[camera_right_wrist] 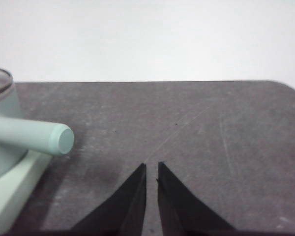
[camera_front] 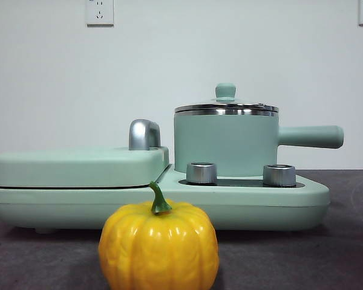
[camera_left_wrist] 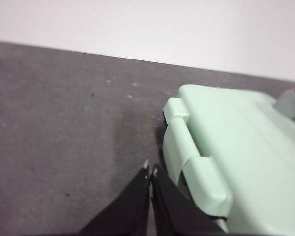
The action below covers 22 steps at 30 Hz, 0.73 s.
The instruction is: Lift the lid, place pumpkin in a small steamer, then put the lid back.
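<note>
Sitting nearest the front of the dark grey worktop [camera_front: 351, 241] is the pumpkin [camera_front: 159, 246], glossy yellow-orange with a short curved green stem, upright and on its own, just ahead of the wide mint-green appliance base [camera_front: 302, 202]. On the right-hand part of that base stands the small steamer [camera_front: 225, 145], a mint-green pot with a steel rim, its long straight handle [camera_front: 310, 136] reaching out level to the right. The lid [camera_front: 226, 107] is seated on the pot, steel rim on steel rim, with the little mint knob [camera_front: 225, 91] standing up at its middle. Two silver knobs [camera_front: 201, 173] are set on the base in front of the pot. To the left, the flat hinged cover [camera_front: 78, 166] lies closed, with its chrome handle [camera_front: 144, 134] rising between the cover and the pot.

Neither arm shows in the front view. The left tool [camera_left_wrist: 150, 169] hangs over bare worktop just beside the hinged end of the closed cover, its two black jaws brought together with only a hairline between the tips, holding nothing. The right tool [camera_right_wrist: 151, 165] hovers over open worktop on the handle side of the pot, well apart from the handle's rounded end; its jaws are nearly closed too, a thin slit left between them, and nothing in them.

Two wall sockets [camera_front: 100, 12] sit high on the white wall behind.
</note>
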Available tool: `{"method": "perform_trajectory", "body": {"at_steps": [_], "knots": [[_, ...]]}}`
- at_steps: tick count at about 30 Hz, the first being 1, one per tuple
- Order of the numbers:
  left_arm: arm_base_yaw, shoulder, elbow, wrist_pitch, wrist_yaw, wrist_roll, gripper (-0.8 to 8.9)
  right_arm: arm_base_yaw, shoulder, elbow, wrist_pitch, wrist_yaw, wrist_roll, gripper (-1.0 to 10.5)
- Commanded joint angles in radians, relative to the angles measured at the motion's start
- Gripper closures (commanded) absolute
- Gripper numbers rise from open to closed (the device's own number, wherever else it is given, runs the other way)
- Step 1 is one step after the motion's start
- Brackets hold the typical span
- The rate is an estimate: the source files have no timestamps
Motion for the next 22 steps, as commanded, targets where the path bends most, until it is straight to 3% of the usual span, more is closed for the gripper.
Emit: {"method": "perform_trajectory", "body": {"at_steps": [1, 7, 11, 16, 22], "knots": [[0.002, -0.002, -0.019, 0.01, 0.001, -0.143, 8.07, 0.0, 0.001, -0.002, 0.008, -0.002, 0.143, 9.1], [0.002, -0.002, -0.017, 0.12, 0.001, -0.219, 8.06, 0.0, 0.001, -0.001, 0.02, -0.034, 0.282, 9.1], [0.002, -0.002, -0.004, 0.235, 0.0, -0.209, 8.06, 0.0, 0.001, -0.001, 0.069, -0.072, 0.283, 9.1], [0.002, -0.002, 0.058, 0.241, 0.0, -0.208, 8.04, 0.0, 0.001, 0.018, 0.174, -0.072, 0.274, 9.1], [0.002, 0.015, 0.188, 0.205, -0.005, -0.189, 8.04, 0.0, 0.002, 0.128, 0.09, -0.071, 0.238, 9.1]]}}
